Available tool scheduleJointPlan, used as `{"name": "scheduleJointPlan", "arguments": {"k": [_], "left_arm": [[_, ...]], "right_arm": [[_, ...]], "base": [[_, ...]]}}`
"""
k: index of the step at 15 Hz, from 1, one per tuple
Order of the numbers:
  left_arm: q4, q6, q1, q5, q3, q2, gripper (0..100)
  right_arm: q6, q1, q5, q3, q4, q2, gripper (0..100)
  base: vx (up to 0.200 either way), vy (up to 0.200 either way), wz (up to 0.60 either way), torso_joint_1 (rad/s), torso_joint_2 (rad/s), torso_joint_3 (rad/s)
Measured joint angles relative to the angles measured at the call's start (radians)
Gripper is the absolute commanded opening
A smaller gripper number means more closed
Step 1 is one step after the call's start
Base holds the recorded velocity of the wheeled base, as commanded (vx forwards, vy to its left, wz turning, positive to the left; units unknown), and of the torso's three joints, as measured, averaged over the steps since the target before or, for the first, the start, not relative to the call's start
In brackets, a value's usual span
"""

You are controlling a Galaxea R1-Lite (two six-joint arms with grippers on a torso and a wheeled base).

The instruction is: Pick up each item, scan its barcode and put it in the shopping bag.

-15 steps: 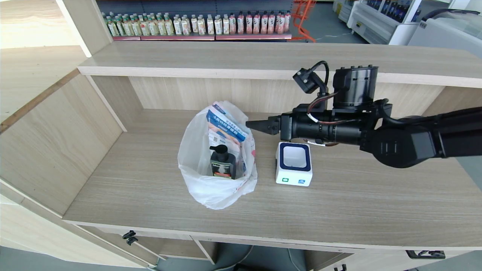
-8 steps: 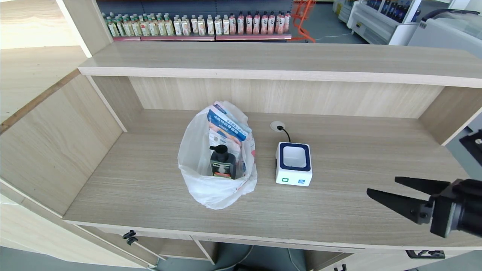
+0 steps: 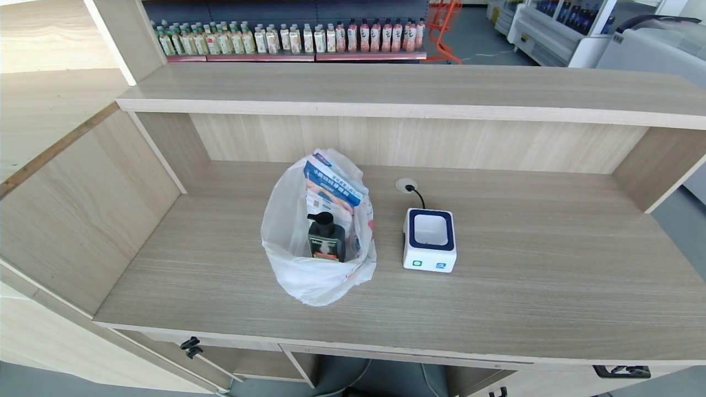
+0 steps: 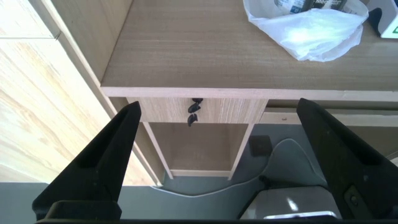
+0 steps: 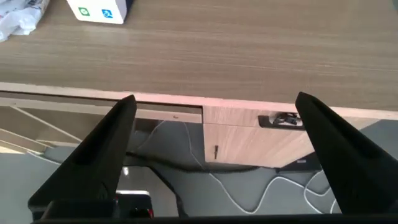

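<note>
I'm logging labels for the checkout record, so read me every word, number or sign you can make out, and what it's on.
None reads clearly enough to quote.
Blue packet in the shopping bag: white characters, too small.
Black pump bottle: label blurred.
Scanner: a green and a blue icon, no words.
Shelf bottles: labels too small.

Light wood-grain surface with raised rear ledge. Stocked bottle shelf upper centre; chest freezers upper right.
</note>
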Motion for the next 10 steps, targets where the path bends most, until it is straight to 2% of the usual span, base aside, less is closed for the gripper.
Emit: {"name": "scheduleJointPlan", "arguments": {"k": [5, 6, 10], "left_arm": [[0.0, 0.0, 0.0, 0.0, 0.0, 0.0, 100], [0.0, 0.0, 0.0, 0.0, 0.0, 0.0, 100], [0.0, 0.0, 0.0, 0.0, 0.0, 0.0, 100]], "right_arm": [[-0.001, 0.021, -0.034, 0.029, 0.023, -0.154, 100], [0.006, 0.022, -0.035, 0.029, 0.023, -0.162, 0], [0.021, 0.022, -0.034, 0.029, 0.027, -0.173, 0]], "base": [[0.0, 0.0, 0.0, 0.0, 0.0, 0.0], [0.0, 0.0, 0.0, 0.0, 0.0, 0.0], [0.0, 0.0, 0.0, 0.0, 0.0, 0.0]]}}
